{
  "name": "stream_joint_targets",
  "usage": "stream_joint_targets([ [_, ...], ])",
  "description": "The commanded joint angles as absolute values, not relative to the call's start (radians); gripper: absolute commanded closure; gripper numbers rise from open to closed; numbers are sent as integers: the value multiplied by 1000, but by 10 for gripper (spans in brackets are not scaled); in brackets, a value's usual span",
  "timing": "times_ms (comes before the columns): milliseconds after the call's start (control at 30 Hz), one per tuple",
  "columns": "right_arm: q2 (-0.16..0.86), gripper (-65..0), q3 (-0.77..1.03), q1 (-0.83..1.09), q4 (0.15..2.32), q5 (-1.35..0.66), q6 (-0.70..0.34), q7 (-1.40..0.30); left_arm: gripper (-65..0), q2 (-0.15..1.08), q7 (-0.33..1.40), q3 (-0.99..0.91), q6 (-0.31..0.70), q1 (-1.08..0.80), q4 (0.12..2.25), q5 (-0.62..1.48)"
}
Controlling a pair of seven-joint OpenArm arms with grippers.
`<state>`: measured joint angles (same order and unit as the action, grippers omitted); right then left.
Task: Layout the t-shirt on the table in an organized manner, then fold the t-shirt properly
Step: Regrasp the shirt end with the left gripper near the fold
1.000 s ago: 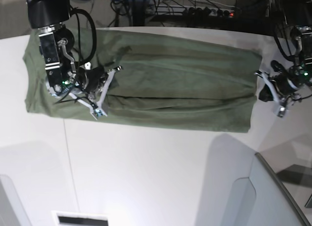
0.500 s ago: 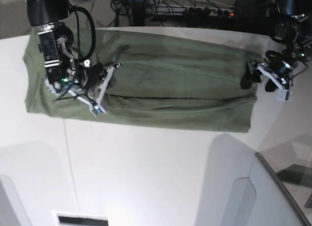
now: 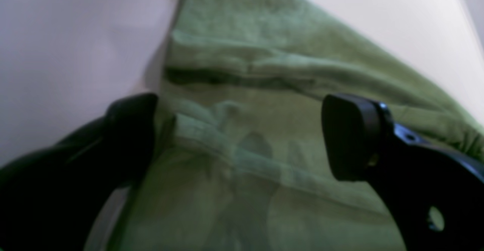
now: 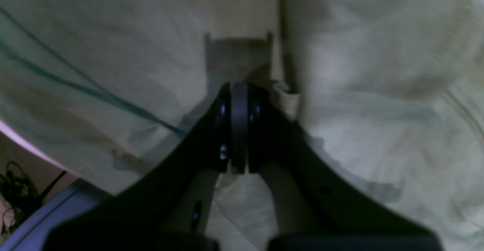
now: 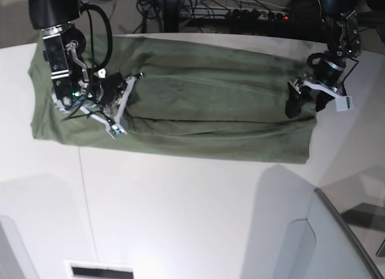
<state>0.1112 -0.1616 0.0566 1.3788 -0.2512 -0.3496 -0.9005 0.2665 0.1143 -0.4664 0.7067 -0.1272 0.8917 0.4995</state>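
**Shirt Folded to a Long Band; Left End Effector Released, Right Clenched**

On the large white matte bench (image 5: 180, 219), the plain olive-green soft cloth t-shirt (image 5: 204, 113) lies flat as a long horizontal band across the far half of the surface, its sides folded inward so that a dark fold line runs lengthwise through its middle. In the base view the band reaches from near the left edge of the bench to a point just short of the right arm-mount area, with bare white surface in front of it.

The left end effector (image 5: 313, 97) stands at the right-hand end of the band in the base view. Its jaws are spread wide. The left wrist view shows the two black fingers (image 3: 351, 137) well apart, with green cloth and its layered hem edges lying between them and nothing gripped. One finger sits over the boundary where cloth meets white bench.

The right end effector (image 5: 117, 107) rests over the left portion of the band in the base view, low against the cloth. The right wrist view shows its black fingers (image 4: 234, 130) pressed together, fully clenched, just beside a raised fold edge of the shirt. No cloth is visible between the tips.

A grey angled panel (image 5: 337, 243) occupies the near right corner in the base view, apart from the shirt.
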Motion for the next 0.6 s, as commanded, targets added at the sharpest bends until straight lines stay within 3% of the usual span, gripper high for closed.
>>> stream_joint_targets([
  [0,117,0,-160,48,1391,-252,-352,-892,-650,262,171,-464,698,-120,878,467],
  [567,143,0,-162,50,1391,-251,-352,-897,-650,259,50,-535,698,41,590,458],
])
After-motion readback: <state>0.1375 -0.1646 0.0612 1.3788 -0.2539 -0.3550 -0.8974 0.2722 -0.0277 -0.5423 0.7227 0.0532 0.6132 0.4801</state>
